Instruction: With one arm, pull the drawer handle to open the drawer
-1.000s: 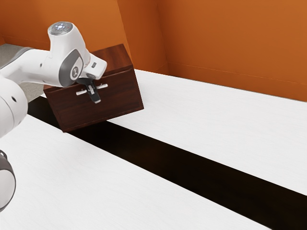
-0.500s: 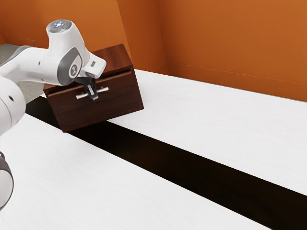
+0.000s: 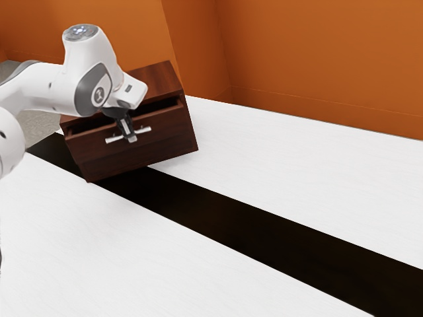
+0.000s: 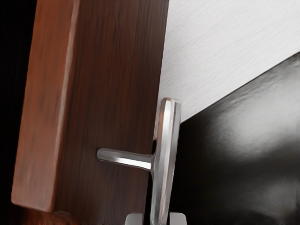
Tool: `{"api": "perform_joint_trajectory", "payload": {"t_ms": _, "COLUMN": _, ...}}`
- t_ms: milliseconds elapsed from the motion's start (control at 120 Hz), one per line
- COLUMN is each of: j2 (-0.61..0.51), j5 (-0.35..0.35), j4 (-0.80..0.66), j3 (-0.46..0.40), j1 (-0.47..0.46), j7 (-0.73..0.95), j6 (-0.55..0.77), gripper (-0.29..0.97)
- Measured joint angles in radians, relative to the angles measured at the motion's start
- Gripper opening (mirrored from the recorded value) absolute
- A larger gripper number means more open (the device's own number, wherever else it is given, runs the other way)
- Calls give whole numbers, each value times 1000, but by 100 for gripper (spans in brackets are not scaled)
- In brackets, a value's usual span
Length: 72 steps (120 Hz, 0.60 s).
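A dark wooden cabinet stands at the far left of the table, tilted in the exterior view. Its drawer front sticks out a little, with a dark gap along its top edge. My gripper comes down from above and is shut on the silver drawer handle at the bar's middle. In the wrist view the handle bar runs down between my two fingertips, and one post joins it to the drawer front.
A wide black strip runs across the white table just in front of the cabinet. Orange walls close the back. My white arm reaches in from the exterior view's left.
My hand has drawn back toward the exterior view's lower left with the handle. The drawer front has slid out of the cabinet, and the gap at its top has widened.
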Motion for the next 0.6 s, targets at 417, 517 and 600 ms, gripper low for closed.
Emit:
{"api": "perform_joint_trajectory", "payload": {"t_ms": 417, "j2": -84, "j5": 3, "j4": -107, "j3": -16, "j1": -10, "j7": -11, "j6": 3, "gripper": -11}}
{"api": "perform_joint_trajectory", "payload": {"t_ms": 517, "j2": -105, "j5": 2, "j4": -133, "j3": -24, "j1": -10, "j7": -13, "j6": 2, "gripper": -11}}
{"api": "perform_joint_trajectory", "payload": {"t_ms": 600, "j2": -129, "j5": 1, "j4": -164, "j3": -27, "j1": -14, "j7": -16, "j6": 3, "gripper": -11}}
